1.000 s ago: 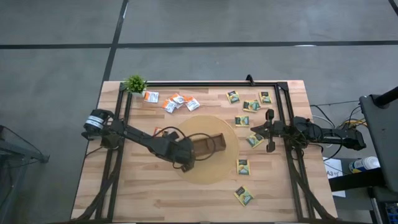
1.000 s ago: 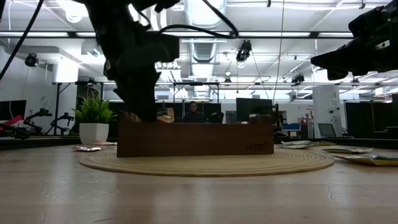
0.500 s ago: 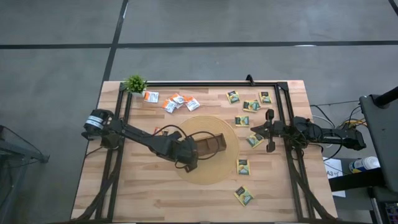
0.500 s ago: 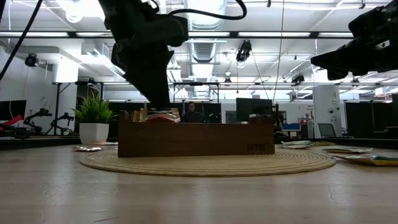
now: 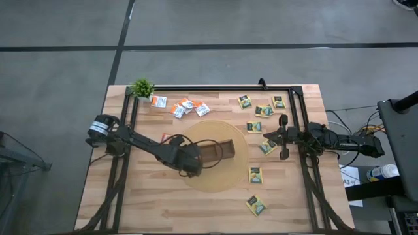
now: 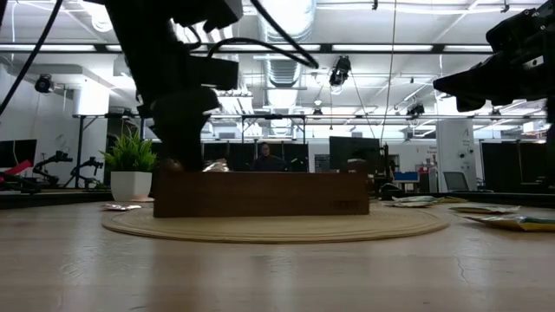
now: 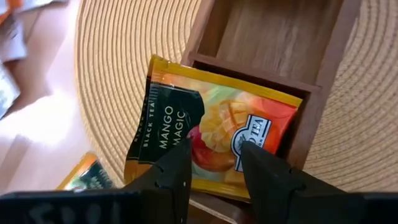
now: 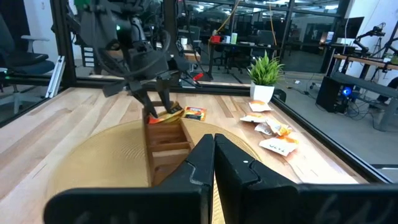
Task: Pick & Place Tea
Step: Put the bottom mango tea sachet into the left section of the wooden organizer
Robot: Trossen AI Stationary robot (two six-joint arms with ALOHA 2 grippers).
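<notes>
While the left gripper [image 7: 214,165] pressed on a tea sachet [image 7: 211,134], it hung over the tray [image 5: 219,151] end at 9 o'clock.
Sachet lay tilted on the compartment rim, so the part-open fingers were pressing it in; right gripper [image 5: 282,138] waited clenched at 3 o'clock.

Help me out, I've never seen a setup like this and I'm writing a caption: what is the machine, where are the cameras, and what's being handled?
Two dark robot arms work at a wooden table. One camera looks straight down, one sits at table height, and one rides on each wrist. The left gripper presses on a yellow-orange tea sachet at the end compartment of a brown wooden tray, which stands on a round woven mat. The right gripper waits shut near the table's right side. More sachets lie scattered, plus a small potted plant.
</notes>
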